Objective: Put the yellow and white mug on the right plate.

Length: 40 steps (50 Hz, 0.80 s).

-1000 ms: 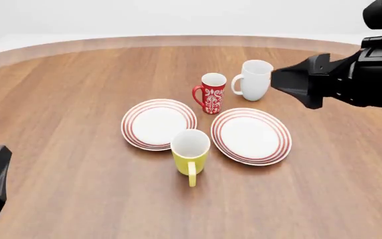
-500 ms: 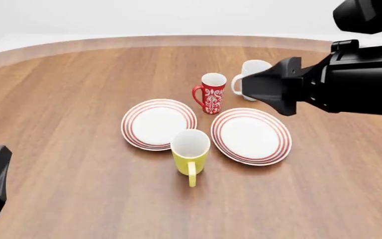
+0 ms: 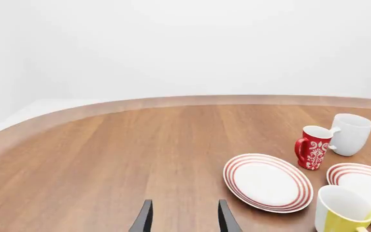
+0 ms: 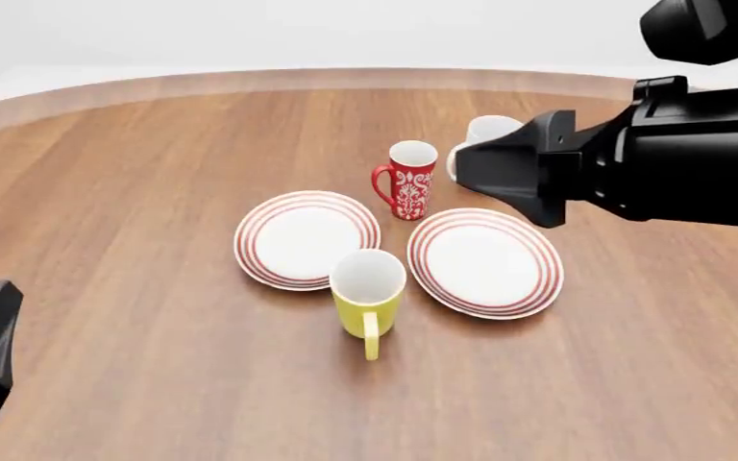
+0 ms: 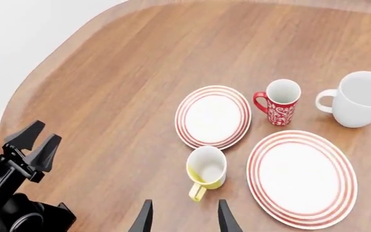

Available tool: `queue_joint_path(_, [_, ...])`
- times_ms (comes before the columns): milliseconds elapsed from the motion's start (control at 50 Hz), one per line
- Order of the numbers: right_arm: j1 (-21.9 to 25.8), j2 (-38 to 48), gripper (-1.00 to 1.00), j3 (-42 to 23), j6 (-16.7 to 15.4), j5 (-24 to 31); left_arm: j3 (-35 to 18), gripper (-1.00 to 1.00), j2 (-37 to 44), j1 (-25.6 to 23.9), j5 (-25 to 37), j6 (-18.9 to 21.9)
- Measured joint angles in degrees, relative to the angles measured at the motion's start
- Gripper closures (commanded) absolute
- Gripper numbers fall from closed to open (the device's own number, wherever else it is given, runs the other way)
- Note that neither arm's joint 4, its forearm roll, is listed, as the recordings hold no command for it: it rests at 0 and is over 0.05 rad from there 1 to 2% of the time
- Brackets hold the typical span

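The yellow and white mug (image 4: 368, 300) stands upright on the wooden bench (image 4: 151, 192), its handle toward the camera, in front of the gap between the two ringed plates, just beside the right plate (image 4: 484, 262) and the left plate (image 4: 307, 239). Behind them stand a red patterned mug (image 4: 406, 180) and a white mug (image 5: 361, 99). The right gripper (image 5: 181, 220) hangs above the plates, its fingers apart and empty. The left gripper (image 3: 183, 220), parted too, sits low at the left, well away.
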Motion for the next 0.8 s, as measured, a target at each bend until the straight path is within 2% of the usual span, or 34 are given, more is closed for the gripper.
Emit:
queue_joint_path(260, [1.0, 0.4, -1.00, 0.2, 1.4, -0.7, 0.0, -1.00, 0.0, 0.0, 0.0, 0.0])
queue_joint_path(500, [3.7, 3.9, -1.00, -0.2, 5.7, -2.2, 0.0, -1.00, 0.0, 0.0, 0.0, 0.0])
queue_joint_path(800, [6.4, 8.4, -1.00, -1.5, 11.3, 0.5, 0.0, -1.00, 0.0, 0.0, 0.0, 0.0])
